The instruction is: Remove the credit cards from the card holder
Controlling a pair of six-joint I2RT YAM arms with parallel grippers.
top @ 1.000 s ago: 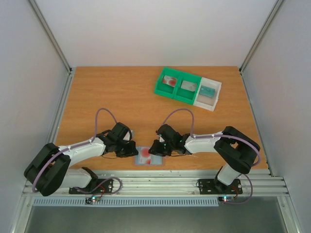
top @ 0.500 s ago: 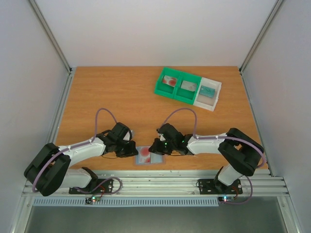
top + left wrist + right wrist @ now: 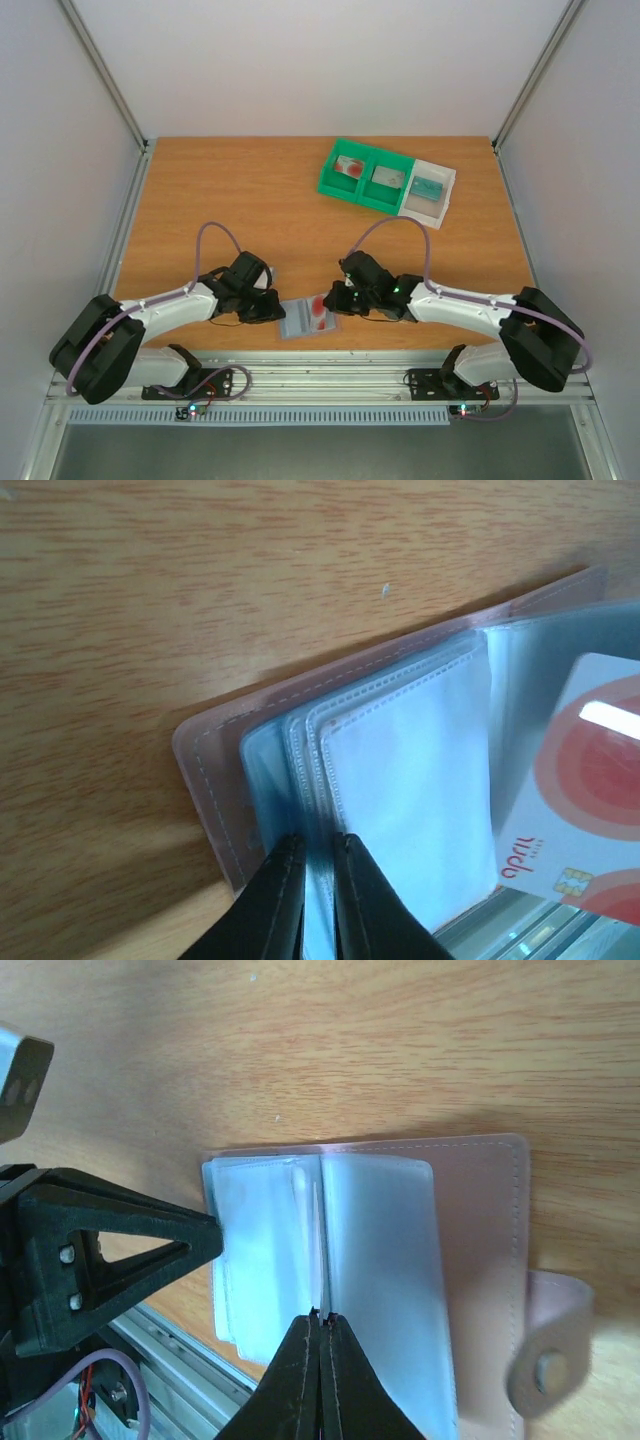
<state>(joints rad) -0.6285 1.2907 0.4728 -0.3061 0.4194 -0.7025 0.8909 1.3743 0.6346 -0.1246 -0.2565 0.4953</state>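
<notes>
At lower centre of the top view, the holder (image 3: pixel 297 322) is lying open on the counter (image 3: pixel 250 200). The left fingers (image 3: pixel 283 892) are clamping its sleeves (image 3: pixel 400 770) to anchor it. The right fingers (image 3: pixel 298 1362) are pinching together on the red-blotched card (image 3: pixel 585 790), probably to draw it free.

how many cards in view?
4: red-blotched card at the card holder; three in the tray, one per compartment: left, middle, right. Sleeves may hide more.

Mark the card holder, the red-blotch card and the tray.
card holder (image 3: pixel 212 780), left wrist view, on its pinkish outer cover.
card (image 3: pixel 590 785), left wrist view, on the red circle on its face.
tray (image 3: pixel 358 200), top view, on the green near wall.
</notes>
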